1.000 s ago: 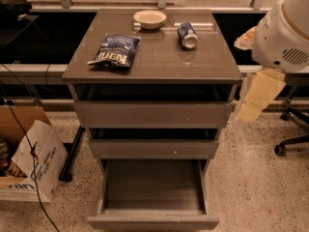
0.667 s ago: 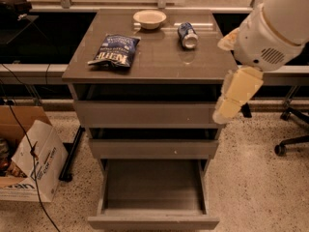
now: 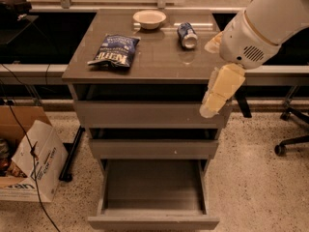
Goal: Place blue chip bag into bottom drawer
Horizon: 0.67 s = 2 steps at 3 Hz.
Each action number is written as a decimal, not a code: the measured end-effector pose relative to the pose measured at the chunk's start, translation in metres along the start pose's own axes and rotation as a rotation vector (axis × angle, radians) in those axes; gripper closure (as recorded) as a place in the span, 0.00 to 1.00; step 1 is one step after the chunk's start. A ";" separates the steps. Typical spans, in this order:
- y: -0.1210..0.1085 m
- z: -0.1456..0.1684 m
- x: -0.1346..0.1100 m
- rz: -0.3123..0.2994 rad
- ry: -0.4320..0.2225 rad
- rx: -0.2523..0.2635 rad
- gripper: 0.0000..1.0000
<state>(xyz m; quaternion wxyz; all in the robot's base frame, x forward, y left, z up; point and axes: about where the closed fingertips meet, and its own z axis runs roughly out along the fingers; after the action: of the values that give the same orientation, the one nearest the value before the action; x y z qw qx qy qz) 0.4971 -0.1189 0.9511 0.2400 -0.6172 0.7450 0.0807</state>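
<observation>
**Operator:** Locate the task item.

**Technician:** The dark-blue crinkled foil chip bag with white lettering [image 3: 115,50] lies flat on the grey-brown cabinet top [image 3: 159,62], in its left half and near the front edge. Nothing touches it. Its long axis appears to run from the near-left corner toward the far right, at a slight slant to the cabinet's front edge.

**Operator:** Destination status?

**Technician:** The bottom drawer [image 3: 153,221], lowest of three plain handleless fronts, is pulled out. Its interior shows nothing inside. The two drawers above it stand slightly proud of the frame.

**Operator:** Gripper position and state?

**Technician:** The pale yellow two-finger gripper [image 3: 210,106] hangs off the cabinet's right front corner, in front of the right end of the top drawer and above the level of the cabinet top. It points down and leftward and holds nothing. It is fully spread.

**Operator:** Governing relation for the next move?

**Technician:** The bag lies to the left of the gripper, lower and further back, well apart. The likely approach calls for travel leftward across the top surface. The blue-and-silver drink can [image 3: 187,35] and the shallow cream bowl [image 3: 149,18] sit toward the rear, away from that line.
</observation>
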 end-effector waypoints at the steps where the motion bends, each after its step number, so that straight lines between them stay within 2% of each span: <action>1: -0.009 0.011 -0.002 0.066 -0.035 0.027 0.00; 2: -0.028 0.034 -0.013 0.148 -0.140 0.072 0.00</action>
<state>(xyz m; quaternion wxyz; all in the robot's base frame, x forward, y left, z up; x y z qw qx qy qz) 0.5339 -0.0993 0.9326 0.3069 -0.5444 0.7722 0.1145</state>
